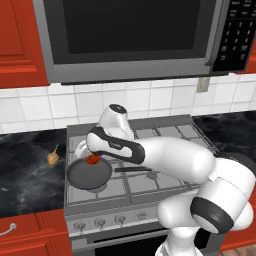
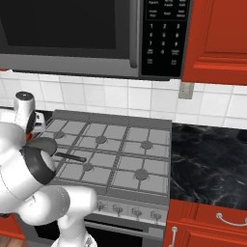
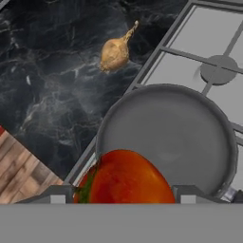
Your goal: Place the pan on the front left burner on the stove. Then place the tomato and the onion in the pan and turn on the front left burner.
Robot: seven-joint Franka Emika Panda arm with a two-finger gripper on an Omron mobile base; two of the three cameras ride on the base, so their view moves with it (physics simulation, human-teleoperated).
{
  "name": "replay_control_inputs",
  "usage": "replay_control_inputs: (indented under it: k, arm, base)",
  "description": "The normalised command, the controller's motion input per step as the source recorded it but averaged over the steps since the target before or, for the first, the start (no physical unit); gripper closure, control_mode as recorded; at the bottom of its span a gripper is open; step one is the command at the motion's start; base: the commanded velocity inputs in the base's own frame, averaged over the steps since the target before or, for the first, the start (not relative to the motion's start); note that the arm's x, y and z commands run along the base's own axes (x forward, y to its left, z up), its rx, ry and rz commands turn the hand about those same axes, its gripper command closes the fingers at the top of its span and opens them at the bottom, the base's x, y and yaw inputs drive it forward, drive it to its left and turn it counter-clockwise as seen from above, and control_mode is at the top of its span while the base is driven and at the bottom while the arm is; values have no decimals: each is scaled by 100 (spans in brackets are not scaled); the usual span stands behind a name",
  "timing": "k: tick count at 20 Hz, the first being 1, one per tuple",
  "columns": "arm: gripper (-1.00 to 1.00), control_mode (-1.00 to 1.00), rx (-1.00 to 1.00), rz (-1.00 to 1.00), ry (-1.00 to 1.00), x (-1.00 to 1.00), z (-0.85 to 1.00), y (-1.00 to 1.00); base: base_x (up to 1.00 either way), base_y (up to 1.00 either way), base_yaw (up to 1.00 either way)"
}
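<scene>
The gripper (image 3: pixel 123 197) is clamped on the tomato (image 3: pixel 124 179), its two dark finger tips (image 3: pixel 53 193) pressed against either side of the fruit; it holds the tomato directly above the pan (image 3: pixel 171 135), over the rim nearest the camera, so that letting go would likely drop it inside. The tomato is glossy and round, red shading to orange, with a small green-dark stem patch on one flank.

Below it, the pan is a shallow round dish of matte dark grey with a smooth bare floor and a low upturned wall. In the left base view its long thin black handle (image 1: pixel 132 170) points away from the pan toward the middle of the stove (image 1: pixel 145 187). The pan sits on the front left grate, as the task requires; whatever burner lies beneath it is hidden.

Beyond the pan, off the stove's left edge, the onion (image 3: pixel 115 52) lies on its side on the black marbled counter (image 3: pixel 52 90), apart from the pan. It is a tan bulb, slightly rough-looking, tapering to a thin stalk. It is probably next to be fetched.
</scene>
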Motion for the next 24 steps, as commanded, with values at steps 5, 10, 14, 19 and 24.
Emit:
replay_control_inputs:
  k: [5,10,14,19,24]
  arm:
    - [100,-100,0,0,0,25,-23,-5]
    - [100,-100,-3,0,0,18,-7,-3]
    - [100,-100,-3,0,0,1,-4,-10]
    - [100,-100,-1,0,0,0,-22,-8]
    - [100,-100,0,0,0,5,-39,-1]
  base:
    - [0,0,0]
    - [0,0,0]
    - [0,0,0]
    - [0,0,0]
    - [0,0,0]
